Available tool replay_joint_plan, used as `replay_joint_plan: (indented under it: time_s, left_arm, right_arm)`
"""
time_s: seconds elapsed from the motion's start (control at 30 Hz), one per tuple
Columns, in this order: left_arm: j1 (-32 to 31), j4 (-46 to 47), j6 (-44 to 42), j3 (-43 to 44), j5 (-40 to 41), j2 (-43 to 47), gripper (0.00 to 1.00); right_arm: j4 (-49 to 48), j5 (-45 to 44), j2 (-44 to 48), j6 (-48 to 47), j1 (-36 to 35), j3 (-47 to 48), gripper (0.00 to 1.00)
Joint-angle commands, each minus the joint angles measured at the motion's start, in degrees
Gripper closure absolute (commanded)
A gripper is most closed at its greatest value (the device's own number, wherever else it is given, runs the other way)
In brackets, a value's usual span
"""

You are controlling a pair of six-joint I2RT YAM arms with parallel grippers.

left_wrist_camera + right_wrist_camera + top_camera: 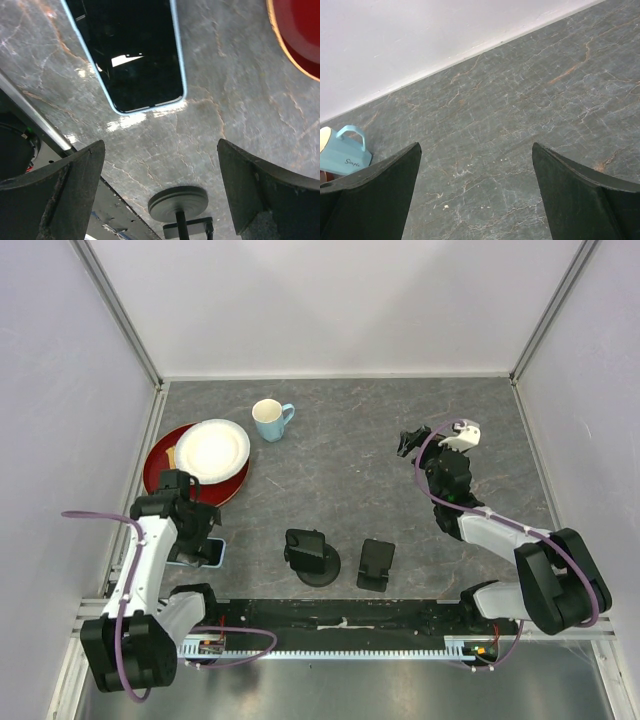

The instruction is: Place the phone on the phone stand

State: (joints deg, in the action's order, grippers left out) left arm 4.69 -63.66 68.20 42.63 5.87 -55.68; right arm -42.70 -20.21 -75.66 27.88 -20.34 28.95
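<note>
Glossy black-glass phone (135, 55), faintly shiny marble-look table (240, 110), glossy red plate (300, 35), matt black left claw fingers (55, 195)

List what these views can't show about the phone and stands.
Top view: black phone in light blue case, mostly under the left arm.
Left wrist: phone's far end cut by top edge; black round-based phone stand cut by bottom edge.
Right wrist: light blue mug cut by left edge; phone not in frame.

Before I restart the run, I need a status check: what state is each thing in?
Phone: flat on table, screen dark, not held.
Round-base phone stand: upright, empty.
Second black stand: empty.
Blue mug: upright.
White plate: stacked on red plate.
Left claw: open, near phone.
Right claw: open, empty.
</note>
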Motion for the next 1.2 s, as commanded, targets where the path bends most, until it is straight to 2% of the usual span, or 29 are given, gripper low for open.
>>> replay_joint_plan:
  time_s: [0.0,0.23,0.43,0.67,0.83,1.17]
  left_arm:
    - [3.0,2.3,3.2,-1.8,1.5,-3.2,0.00]
    - [4.1,1.2,4.0,-3.3,0.1,-7.0,0.00]
    - [4.1,-2.6,6.7,-3.3,-0.8,-4.3,0.00]
    - [4.4,2.4,12.3,-5.1,-6.7,-5.2,0.00]
    - [4.6,4.6,14.1,-5.9,-2.5,-8.1,0.00]
    - [6.6,8.4,17.1,-8.4,-0.5,-8.3,0.00]
  right_arm:
    - [-5.1,1.4,2.9,-1.9,0.2,-1.4,0.02]
    - [-7.7,1.6,5.2,-3.4,0.2,-3.8,0.02]
    - [-7.1,3.5,3.9,-3.0,0.2,-2.8,0.02]
    - [-7.3,3.8,4.2,-3.2,0.2,-2.8,0.02]
    - [-7.9,3.9,4.4,-3.2,0.2,-3.4,0.02]
    - [-9.7,4.1,4.3,-3.5,0.2,-4.0,0.02]
